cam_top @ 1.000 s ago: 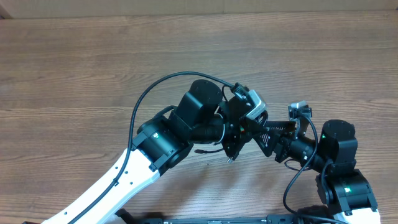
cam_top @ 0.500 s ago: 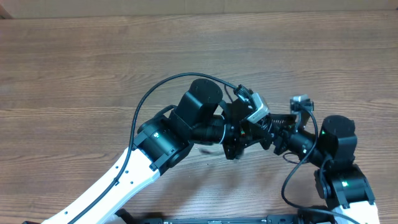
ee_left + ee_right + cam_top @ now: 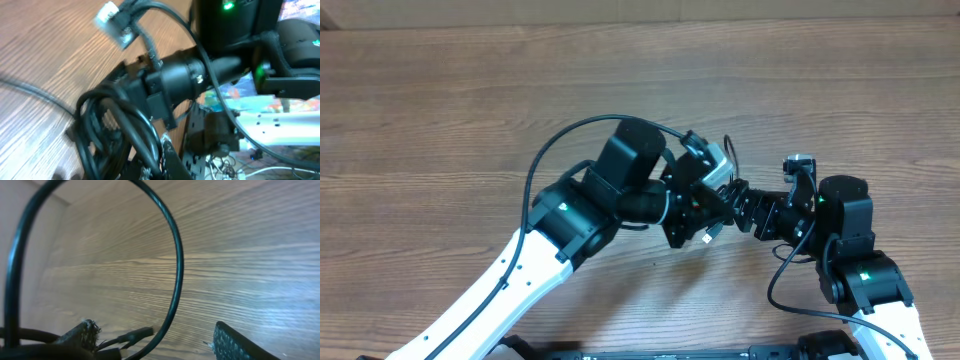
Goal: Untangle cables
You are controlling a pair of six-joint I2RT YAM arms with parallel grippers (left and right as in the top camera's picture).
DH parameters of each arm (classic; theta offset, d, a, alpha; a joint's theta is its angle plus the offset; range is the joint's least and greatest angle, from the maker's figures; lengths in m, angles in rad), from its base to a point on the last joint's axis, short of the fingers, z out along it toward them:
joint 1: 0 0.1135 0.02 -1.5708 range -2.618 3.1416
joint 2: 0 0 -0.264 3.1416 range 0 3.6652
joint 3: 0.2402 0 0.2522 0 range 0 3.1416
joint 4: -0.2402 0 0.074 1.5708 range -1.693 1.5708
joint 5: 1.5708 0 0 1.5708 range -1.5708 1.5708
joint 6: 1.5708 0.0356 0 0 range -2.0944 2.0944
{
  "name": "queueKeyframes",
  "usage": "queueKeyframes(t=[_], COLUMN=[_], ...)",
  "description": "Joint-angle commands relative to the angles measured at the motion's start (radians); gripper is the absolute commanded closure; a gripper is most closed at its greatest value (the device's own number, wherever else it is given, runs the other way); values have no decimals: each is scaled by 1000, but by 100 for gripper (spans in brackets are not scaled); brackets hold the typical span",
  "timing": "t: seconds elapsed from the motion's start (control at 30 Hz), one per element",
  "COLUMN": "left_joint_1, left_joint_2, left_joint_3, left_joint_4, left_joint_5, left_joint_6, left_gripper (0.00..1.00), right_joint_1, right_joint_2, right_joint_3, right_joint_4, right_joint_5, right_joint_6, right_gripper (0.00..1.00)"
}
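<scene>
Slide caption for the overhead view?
Over a wooden table, left tool grips bunched black cables, right tool open alongside.

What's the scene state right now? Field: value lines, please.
surface: wooden table
cables: thin, black, bunched at the left arm's tip, between the two arms
loose end: silver-tipped plug sticking out below the bunch
left end effector: shut, appears to grip the bunch
right end effector: open, right beside the bunch
cord loop: arcs in front of the right wrist camera, not clamped
tangle: not yet undone
</scene>
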Motion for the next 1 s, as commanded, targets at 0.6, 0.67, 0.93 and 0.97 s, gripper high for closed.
queueKeyframes(t=[0.6, 0.67, 0.93, 0.97], left_joint_1=[98, 98, 97, 97], left_joint_2=[-231, -231, -230, -230], left_joint_3=[23, 23, 23, 23], left_joint_4=[-196, -196, -198, -204], left_joint_5=[-23, -27, -65, -91], left_joint_6=[124, 124, 123, 123], left_gripper=[96, 96, 96, 96], right_joint_1=[-146, -146, -146, -146], right_joint_2=[24, 24, 24, 24], right_joint_3=[1, 1, 1, 1], right_joint_4=[-68, -61, -53, -53], right_joint_5=[131, 99, 53, 53], right_joint_6=[135, 101, 61, 61], right_gripper=[96, 96, 96, 82])
